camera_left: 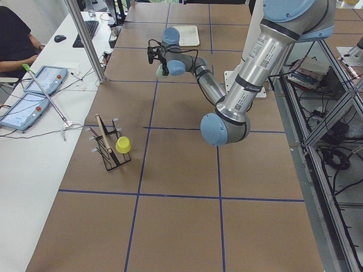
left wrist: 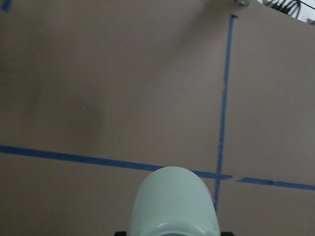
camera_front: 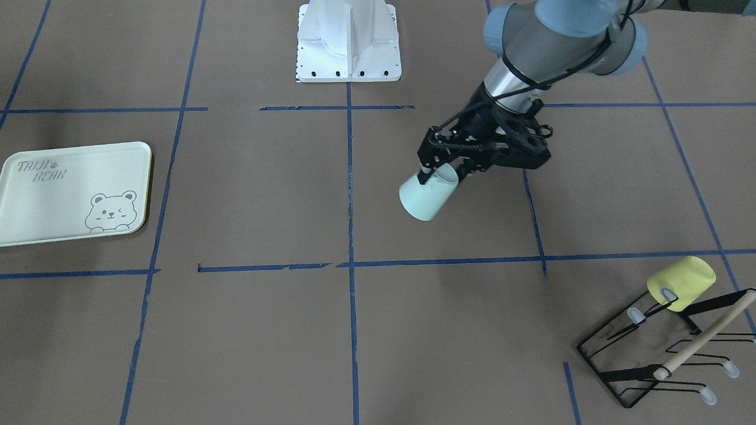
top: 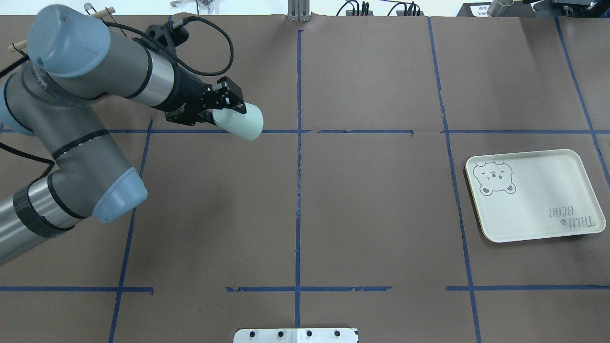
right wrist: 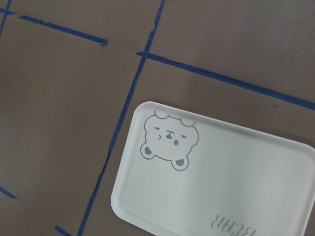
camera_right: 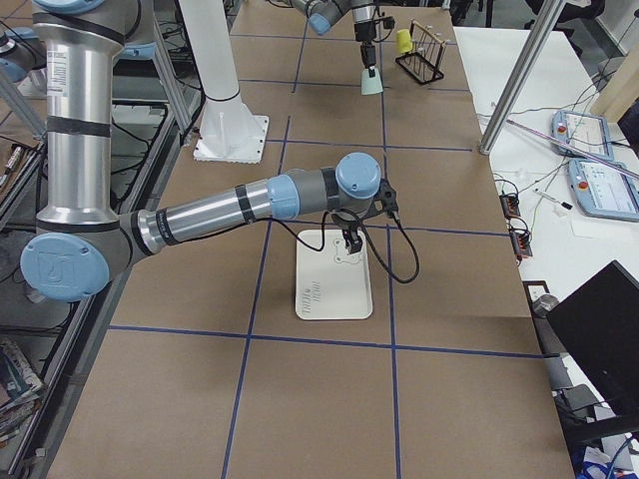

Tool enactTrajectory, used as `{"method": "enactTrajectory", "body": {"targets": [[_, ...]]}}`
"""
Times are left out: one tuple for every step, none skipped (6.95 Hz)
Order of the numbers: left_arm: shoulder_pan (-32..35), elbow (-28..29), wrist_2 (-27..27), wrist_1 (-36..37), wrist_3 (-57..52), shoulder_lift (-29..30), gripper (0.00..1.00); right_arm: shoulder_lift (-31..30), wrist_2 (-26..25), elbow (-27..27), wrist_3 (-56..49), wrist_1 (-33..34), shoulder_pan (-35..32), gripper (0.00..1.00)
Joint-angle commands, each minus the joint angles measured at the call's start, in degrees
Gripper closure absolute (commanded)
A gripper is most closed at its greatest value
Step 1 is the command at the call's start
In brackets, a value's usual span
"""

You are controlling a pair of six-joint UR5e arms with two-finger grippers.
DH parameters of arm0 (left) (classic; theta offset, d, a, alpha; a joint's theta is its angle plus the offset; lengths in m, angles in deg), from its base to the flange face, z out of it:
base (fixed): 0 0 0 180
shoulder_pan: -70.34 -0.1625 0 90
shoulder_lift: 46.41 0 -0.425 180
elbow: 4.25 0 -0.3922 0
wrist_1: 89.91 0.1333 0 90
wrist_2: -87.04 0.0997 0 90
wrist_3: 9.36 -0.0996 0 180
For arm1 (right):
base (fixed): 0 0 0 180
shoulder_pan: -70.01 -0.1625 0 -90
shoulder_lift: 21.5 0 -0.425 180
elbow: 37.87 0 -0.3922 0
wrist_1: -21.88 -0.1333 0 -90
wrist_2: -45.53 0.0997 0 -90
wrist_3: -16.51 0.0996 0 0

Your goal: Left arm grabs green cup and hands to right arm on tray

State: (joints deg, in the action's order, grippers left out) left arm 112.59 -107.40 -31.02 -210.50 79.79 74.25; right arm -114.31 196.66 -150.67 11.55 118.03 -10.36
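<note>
While held aloft, green cup [camera_front: 422, 200]: tilted, centre-right of the front view, off the bench [camera_front: 236, 330].
Left claw [camera_front: 442, 173]: clamped on the cup's rim.
Right claw [camera_right: 351, 239]: open and empty.
Handling: probably light, stiff, slick; take the bare base end.

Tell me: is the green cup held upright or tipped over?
Mostly upright. The green cup hangs at a slant in the left gripper, its closed base pointing away from the arm.

Overhead and front views opposed, sharing the tray [top: 533, 200], side views along table [top: 371, 214], wrist cameras close.
</note>
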Motion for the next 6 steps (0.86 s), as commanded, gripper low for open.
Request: {"method": "enactTrajectory", "body": {"targets": [[-5.06,0.66,0.28,-24.47,16.36,-4.26,0.91,6.04,0.31,-0.14,5.70,0.01,2.41,0.02],[-5.85,1.98,0.37,-35.21,20.85,-5.34,0.91,8.85,0.31,-1.10,10.71,0.01,4.15,0.02],[-5.86,2.25,0.46,-41.41,24.37,-5.44,0.91,11.49,0.31,-2.24,16.41,0.01,6.26,0.01],[-5.86,2.08,2.63,-45.39,26.15,-5.44,0.91,13.86,0.40,-3.73,20.47,0.01,7.59,0.01],[-6.29,2.43,6.48,-49.35,30.78,-5.44,0.91,16.32,1.53,-5.14,26.52,0.01,7.86,0.01],[-6.47,3.21,7.39,-52.00,32.48,-5.35,0.91,18.79,2.33,-6.28,32.58,-0.08,7.86,0.01]]}}
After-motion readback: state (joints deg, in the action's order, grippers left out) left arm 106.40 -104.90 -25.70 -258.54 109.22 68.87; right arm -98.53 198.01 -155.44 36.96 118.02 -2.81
